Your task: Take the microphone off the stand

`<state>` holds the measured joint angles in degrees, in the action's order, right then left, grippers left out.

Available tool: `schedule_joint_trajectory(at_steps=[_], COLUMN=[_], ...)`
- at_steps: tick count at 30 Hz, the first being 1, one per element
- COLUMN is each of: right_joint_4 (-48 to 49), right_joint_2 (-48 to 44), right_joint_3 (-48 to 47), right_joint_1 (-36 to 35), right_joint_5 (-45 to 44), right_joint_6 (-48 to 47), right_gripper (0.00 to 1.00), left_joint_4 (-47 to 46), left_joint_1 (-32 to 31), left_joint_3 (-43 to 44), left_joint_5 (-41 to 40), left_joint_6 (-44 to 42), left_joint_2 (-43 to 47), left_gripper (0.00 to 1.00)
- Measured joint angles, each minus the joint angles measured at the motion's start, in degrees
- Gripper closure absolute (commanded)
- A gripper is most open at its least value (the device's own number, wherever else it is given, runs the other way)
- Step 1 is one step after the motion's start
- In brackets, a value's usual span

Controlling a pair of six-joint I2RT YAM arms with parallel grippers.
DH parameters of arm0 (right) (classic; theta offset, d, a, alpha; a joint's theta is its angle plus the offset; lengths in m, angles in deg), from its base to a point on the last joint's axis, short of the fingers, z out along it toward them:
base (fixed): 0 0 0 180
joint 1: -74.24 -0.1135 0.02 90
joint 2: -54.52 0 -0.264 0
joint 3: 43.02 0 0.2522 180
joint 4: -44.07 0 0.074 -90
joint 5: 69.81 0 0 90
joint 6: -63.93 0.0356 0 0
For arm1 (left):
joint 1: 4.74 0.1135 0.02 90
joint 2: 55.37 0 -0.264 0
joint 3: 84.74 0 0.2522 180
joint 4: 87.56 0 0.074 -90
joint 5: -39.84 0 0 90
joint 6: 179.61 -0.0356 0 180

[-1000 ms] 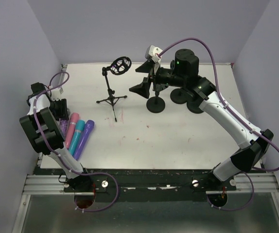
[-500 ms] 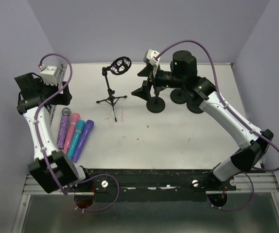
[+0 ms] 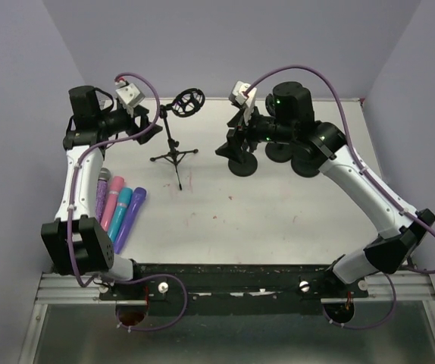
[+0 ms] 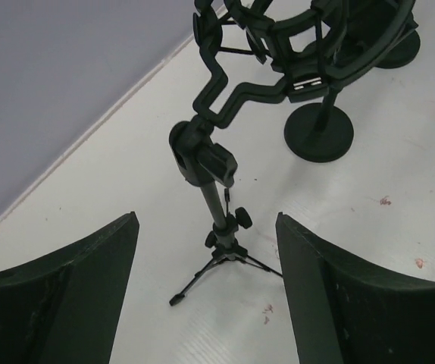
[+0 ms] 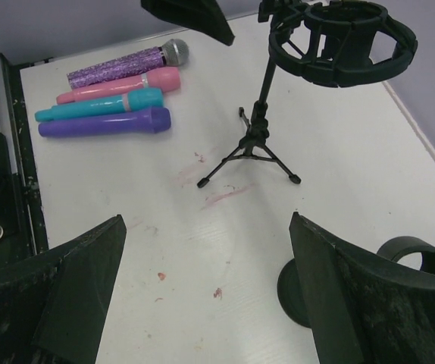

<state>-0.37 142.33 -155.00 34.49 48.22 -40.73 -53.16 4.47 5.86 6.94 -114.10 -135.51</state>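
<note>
Since the earlier frames, the left arm point(image 3: 72, 178) has been swung away from the row of microphones at the left side of the bench point(image 3: 278, 220) and raised toward the far left corner. The glittery purple microphone point(image 3: 98, 197) is now seen lying flat on the bench as the leftmost of the row, with its silver head pointing away from the arm bases. Beside it, touching or nearly so, a pink microphone point(image 3: 111, 203), a teal microphone point(image 3: 120, 211) and a plain purple microphone point(image 3: 130, 218) are laid parallel.

The left end effector point(image 3: 151, 126) is held just left of the stand point(image 3: 174, 155). Its fingers are spread wide and nothing is gripped between them. The stand is set upright on its tripod legs, and its ring mount point(image 3: 189, 102) is seen to be empty.

Further right, the right end effector point(image 3: 231, 140) is held above the bench with its fingers wide apart and nothing in its grasp. Three round-based stands point(image 3: 242, 163) are grouped just behind and beneath it.
</note>
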Motion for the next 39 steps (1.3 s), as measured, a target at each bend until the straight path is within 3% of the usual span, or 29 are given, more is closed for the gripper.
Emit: schedule_joint_trajectory(at_steps=[8,16,23,26,31,33,39], right_joint_4=[-2.7,-3.3,-3.7,-3.4,-3.0,-2.3,0.9], right_joint_2=[-5.2,-6.0,-6.4,-7.7,-8.9,-8.8,-5.9], right_joint_3=[1.6,3.9,7.4,10.6,15.1,15.8,16.3], right_joint_1=[0.0,0.0,0.0,0.0,0.0,0.0,0.0], right_joint_5=[-3.0,-3.8,-3.8,-3.8,-3.7,-3.7,-3.0], right_joint_6=[-1.8,-3.0,-3.0,-3.3,-2.4,-1.0,7.6], right_gripper=[0.04,0.04,0.04,0.04,0.06,0.08,0.18], left_joint_4=[2.8,5.8,6.1,5.9,6.8,6.9,1.1], left_joint_1=[-4.0,-5.7,-7.1,-7.8,-8.6,-8.6,-8.6], left_joint_3=[11.3,14.6,14.5,14.5,11.7,9.6,-7.5], left_joint_5=[0.6,0.5,0.2,-0.5,-2.4,-2.7,-4.2], left_joint_6=[-4.7,-9.1,-8.6,-7.8,-3.2,-0.3,16.9], left_joint_2=[-9.3,-12.4,-13.1,-12.9,-9.6,-7.1,10.9], left_gripper=[0.3,0.44,0.71,0.89,1.0,1.0,1.0])
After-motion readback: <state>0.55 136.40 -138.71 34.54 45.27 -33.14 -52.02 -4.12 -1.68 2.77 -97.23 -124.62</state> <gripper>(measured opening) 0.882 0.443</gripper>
